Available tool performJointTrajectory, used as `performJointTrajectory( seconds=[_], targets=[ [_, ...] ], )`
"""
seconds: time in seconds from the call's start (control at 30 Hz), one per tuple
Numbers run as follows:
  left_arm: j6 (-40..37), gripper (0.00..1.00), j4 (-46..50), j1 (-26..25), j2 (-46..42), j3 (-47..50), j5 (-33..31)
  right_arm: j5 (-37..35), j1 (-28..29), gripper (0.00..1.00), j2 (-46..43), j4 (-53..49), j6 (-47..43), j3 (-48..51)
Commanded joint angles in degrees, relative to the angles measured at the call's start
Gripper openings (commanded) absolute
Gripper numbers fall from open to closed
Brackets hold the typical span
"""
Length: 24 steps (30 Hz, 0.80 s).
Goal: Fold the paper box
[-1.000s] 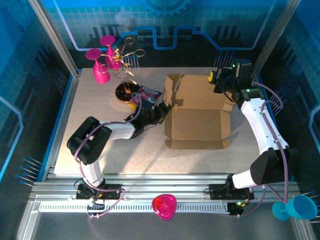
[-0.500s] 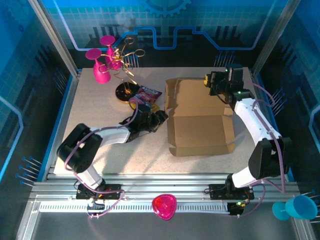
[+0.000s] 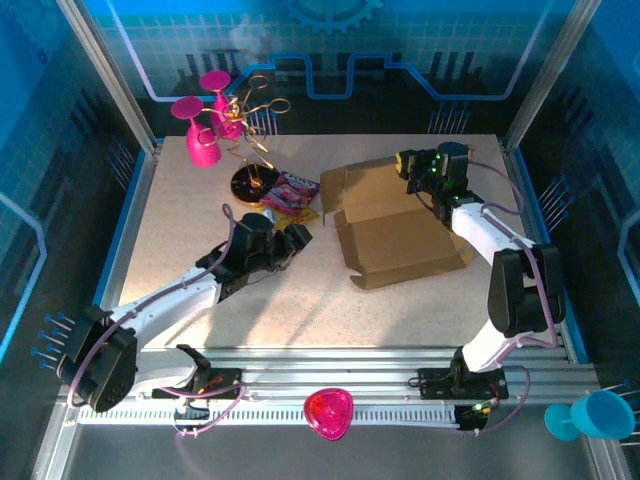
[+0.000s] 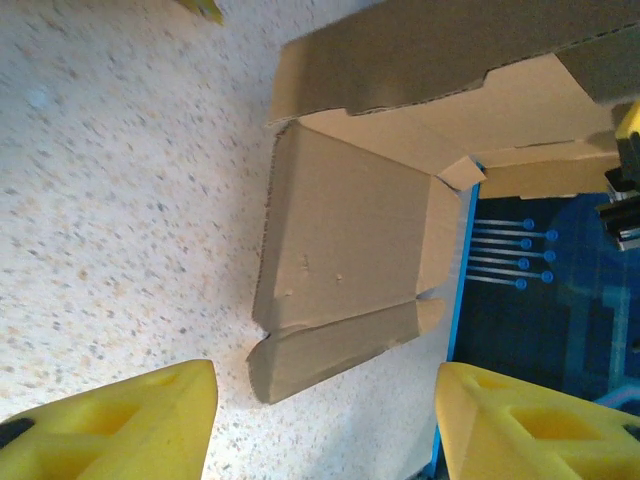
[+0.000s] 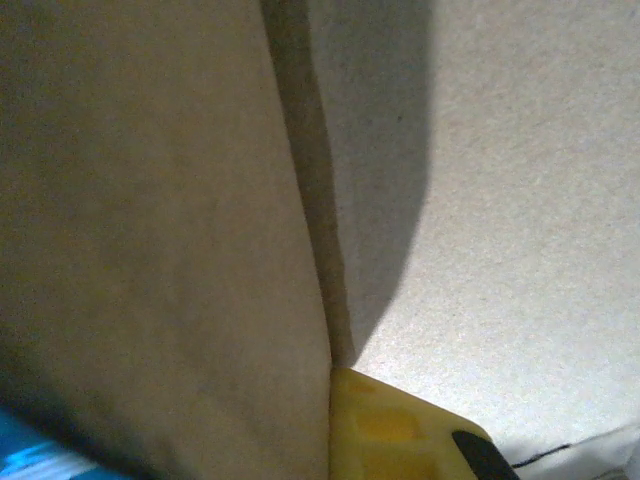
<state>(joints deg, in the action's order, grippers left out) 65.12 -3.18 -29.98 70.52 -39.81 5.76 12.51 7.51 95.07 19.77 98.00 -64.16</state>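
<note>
paper box (image 3: 405, 235): right of centre in the top view, base flat on the table (image 3: 190, 240), skewed so its near edge climbs to the right. Lid panel stands at the far side.
box, left wrist view: paper box (image 4: 340, 250) mid-frame, lid edge across the top, near wall only half raised, no tabs tucked that I can see.
change, box: a second ago it sat square to me with the lid leaning well back. Now it has swung round and slid right, and the lid is tipped further over the base.
right gripper (image 3: 410, 165): at the lid's far edge, jaws together on the cardboard. The right wrist view has one yellow finger (image 5: 390, 430) flat against the paper box (image 5: 150, 200).
change, right: it has travelled left along the back of the table and taken the lid with it.
left gripper (image 3: 290, 240): left of the box with a clear gap. Jaws apart, nothing between them.
change, left: it was against the box's left wall a second ago and has backed off.
meaning: I read this as the lid being driven over with nothing bracing the base, hence the slide. Walls aren't locked, so mid-task at best.
next: I'd pin the left wall before more lid travel.
nearby: snack packet (image 3: 295, 190) upper left of the box, not touching.
</note>
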Motion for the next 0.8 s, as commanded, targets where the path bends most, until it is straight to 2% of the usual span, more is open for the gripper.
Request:
performJointTrajectory(
  seconds=[0.0,0.13,0.27,0.43,0.77],
  targets=[
    [-2.5,0.59,5.1,2.4,-1.2,-1.3,-0.8,2.6,0.3,0.00,2.2,9.9,-1.1,1.7],
    [-4.8,0.59,7.5,4.8,-1.0,-3.3,0.0,4.1,0.0,0.00,2.6,12.4,-0.5,5.6],
    [-8.2,0.54,7.9,7.5,1.1,-5.6,1.8,5.6,-0.6,0.00,3.2,13.7,-0.9,7.9],
    [-16.8,0.42,9.4,9.2,10.0,-13.4,5.1,6.8,-1.9,0.00,3.2,14.5,-0.6,9.8],
    [-33.3,0.40,14.4,9.2,27.5,-31.8,7.0,11.3,-3.2,0.00,5.1,5.5,-3.2,4.1]
  ],
)
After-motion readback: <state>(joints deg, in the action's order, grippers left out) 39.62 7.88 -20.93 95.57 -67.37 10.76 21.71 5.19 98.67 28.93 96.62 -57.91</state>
